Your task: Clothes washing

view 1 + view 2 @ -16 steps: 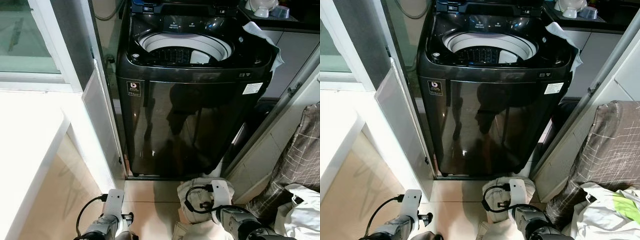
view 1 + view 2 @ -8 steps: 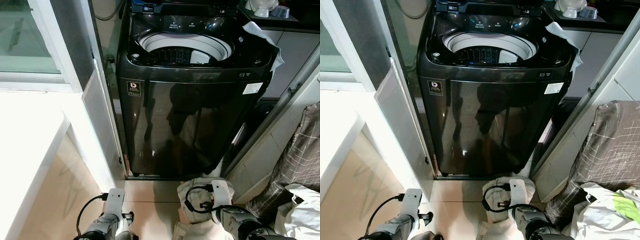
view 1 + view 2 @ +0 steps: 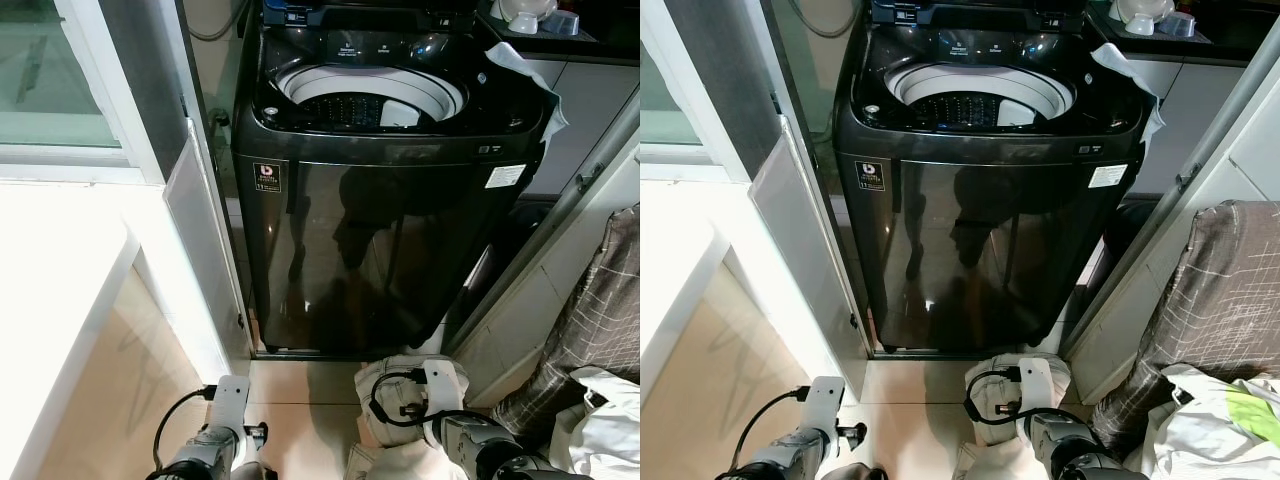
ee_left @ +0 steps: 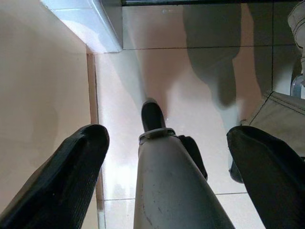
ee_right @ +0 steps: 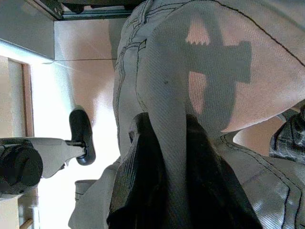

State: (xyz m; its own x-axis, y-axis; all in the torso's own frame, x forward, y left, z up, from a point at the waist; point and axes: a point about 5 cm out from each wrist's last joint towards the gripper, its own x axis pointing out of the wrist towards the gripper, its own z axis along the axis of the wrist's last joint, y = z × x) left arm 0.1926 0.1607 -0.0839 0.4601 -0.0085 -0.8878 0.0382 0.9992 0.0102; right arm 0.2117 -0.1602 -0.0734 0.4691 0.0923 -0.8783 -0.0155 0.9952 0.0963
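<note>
A black top-loading washing machine (image 3: 385, 215) stands straight ahead with its lid up and its drum (image 3: 370, 98) showing. Low in front of it hangs a beige pair of trousers (image 5: 200, 57), seen also as trousers (image 3: 392, 367) by the machine's foot. My right gripper (image 5: 169, 121) is shut on a fold of this fabric, one black finger on each side. My left gripper (image 4: 167, 136) hangs open near the floor at my left side, its fingers (image 4: 71, 176) wide apart with nothing between them.
A white cloth (image 3: 520, 70) drapes over the machine's right rear corner. A brown patterned fabric (image 3: 1220, 300) and a white bag (image 3: 1225, 425) sit at the right. A white ledge (image 3: 60, 270) and a grey panel (image 3: 200, 230) stand at the left. My own leg (image 4: 167, 186) is below.
</note>
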